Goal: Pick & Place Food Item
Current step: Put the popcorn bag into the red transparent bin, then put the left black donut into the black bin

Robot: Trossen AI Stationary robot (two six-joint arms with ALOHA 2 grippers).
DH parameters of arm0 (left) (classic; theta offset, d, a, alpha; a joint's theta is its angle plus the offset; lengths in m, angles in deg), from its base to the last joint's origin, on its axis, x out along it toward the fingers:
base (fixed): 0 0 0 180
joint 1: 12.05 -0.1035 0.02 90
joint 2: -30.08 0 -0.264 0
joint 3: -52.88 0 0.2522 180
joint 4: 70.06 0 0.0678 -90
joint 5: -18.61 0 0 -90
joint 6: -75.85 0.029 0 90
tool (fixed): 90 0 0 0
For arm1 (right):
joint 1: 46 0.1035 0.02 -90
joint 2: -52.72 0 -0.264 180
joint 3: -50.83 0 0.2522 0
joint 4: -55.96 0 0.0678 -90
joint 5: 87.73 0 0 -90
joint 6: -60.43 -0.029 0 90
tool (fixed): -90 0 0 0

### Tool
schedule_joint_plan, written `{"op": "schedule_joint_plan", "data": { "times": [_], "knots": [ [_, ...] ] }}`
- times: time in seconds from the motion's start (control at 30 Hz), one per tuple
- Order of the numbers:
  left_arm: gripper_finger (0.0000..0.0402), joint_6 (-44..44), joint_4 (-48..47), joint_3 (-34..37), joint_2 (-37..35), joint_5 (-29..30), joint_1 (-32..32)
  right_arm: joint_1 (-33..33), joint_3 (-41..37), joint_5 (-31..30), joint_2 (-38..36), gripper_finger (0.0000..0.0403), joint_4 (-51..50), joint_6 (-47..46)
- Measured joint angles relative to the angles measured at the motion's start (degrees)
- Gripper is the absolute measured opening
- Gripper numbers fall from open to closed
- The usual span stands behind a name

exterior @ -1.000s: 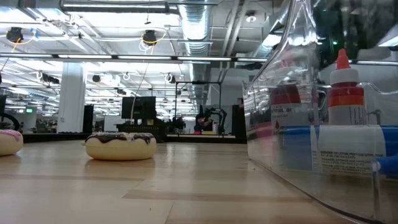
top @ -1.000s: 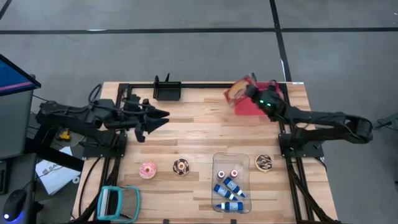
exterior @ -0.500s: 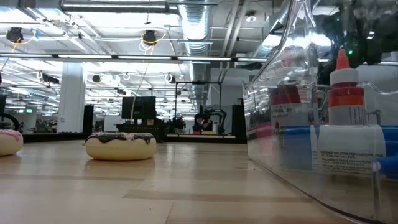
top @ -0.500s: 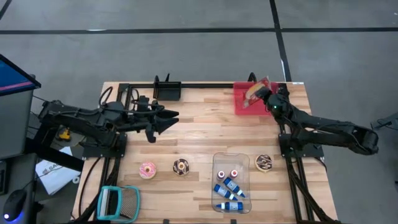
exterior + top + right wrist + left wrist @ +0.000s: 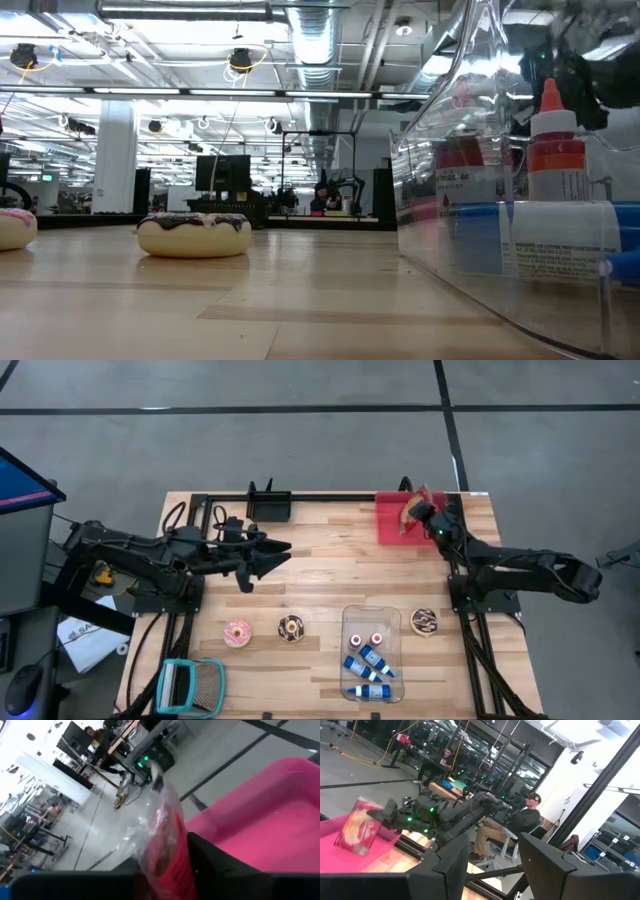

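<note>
Right end effector (image 5: pixel 418 510) over pink tray (image 5: pixel 388 525), clamped on snack bag (image 5: pixel 410 510). Risk: bag standing on edge, tipping over rim. Left end effector (image 5: pixel 283 547) apart, idle mid-table.

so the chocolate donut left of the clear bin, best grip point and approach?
Probably straight down from above. The chocolate donut lies flat on the table, ring up, so its sides give two opposed faces. Close the fingers across the outer rim, or one finger in the hole and one outside. The pink donut and clear bin stand apart from it, so there looks to be room either side.
</note>
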Motion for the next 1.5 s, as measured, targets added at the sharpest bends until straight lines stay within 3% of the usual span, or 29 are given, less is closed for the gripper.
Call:
{"op": "schedule_joint_plan", "data": {
  "times": [0.17,0.37,0.73,0.83,0.97,1.23,1.5],
  "knots": [
    [0.017,0.0,0.6,0.0,0.0,0.0,0.5,-0.1,-2.1,0.9,-0.1,0.0116,1.1,-0.4],
    [0.017,0.0,0.6,0.0,0.0,0.0,0.6,-0.1,-2.0,1.7,-2.0,0.0141,3.9,5.5],
    [0.017,0.3,0.5,0.0,0.0,0.0,0.6,-2.0,0.0,1.8,-12.1,0.0142,5.2,18.8],
    [0.017,1.0,0.5,0.0,0.0,0.0,0.6,-1.4,1.7,6.2,-14.1,0.014,5.2,23.0],
    [0.017,2.0,-1.9,0.0,-0.1,0.0,0.6,1.6,3.7,17.0,-15.4,0.0137,5.2,26.5],
    [0.017,-2.5,-17.0,0.0,-0.5,-4.1,2.7,11.9,5.4,35.6,-15.6,0.0126,4.6,21.2],
    [0.017,-5.7,-34.0,0.0,-0.1,-6.0,6.8,24.3,8.3,36.5,-15.6,0.0118,3.2,18.4]
  ]
}}
